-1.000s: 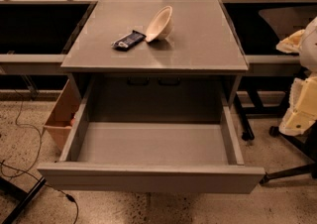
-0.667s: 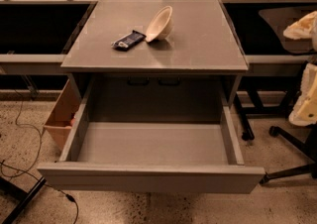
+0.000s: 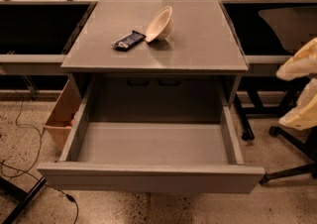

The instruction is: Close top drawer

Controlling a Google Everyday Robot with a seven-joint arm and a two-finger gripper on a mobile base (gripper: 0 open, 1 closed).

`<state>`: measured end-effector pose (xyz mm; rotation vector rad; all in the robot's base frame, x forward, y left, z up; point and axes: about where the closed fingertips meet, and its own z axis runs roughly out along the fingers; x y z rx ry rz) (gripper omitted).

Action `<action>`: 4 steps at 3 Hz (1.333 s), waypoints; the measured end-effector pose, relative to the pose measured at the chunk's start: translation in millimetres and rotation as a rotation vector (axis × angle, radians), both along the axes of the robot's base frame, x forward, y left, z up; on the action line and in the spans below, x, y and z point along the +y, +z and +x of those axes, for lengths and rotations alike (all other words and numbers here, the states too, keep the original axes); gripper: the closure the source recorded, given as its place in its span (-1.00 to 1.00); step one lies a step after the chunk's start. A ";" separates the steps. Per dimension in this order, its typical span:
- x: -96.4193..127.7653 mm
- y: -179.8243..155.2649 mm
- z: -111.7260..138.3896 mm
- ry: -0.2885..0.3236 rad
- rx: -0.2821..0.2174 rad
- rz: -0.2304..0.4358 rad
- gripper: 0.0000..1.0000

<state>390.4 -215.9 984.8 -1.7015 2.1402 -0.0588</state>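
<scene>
The top drawer (image 3: 148,178) is a wide grey drawer pulled far out of the cabinet toward me. Its shallow grey interior (image 3: 153,143) holds nothing. Its flat front panel faces me at the bottom of the view. My gripper (image 3: 301,89) is at the far right edge, where only cream-coloured arm parts show, level with the drawer's right side and apart from it. It touches neither the drawer nor the cabinet.
On the cabinet top (image 3: 198,44) lie a tipped white bowl (image 3: 159,24) and a dark snack packet (image 3: 129,40). A cardboard box (image 3: 62,116) stands left of the drawer. Cables (image 3: 20,168) lie on the floor at left. Black chair legs (image 3: 287,171) stand at right.
The cream arm parts at the right edge have shifted slightly. The drawer has stayed open in the same place.
</scene>
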 end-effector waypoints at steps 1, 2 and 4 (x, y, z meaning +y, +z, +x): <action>8.4 -64.7 -5.7 0.006 0.064 0.052 0.28; 12.3 -154.1 -9.7 -0.001 0.171 0.117 0.90; 16.5 -242.1 -34.8 -0.008 0.296 0.204 1.00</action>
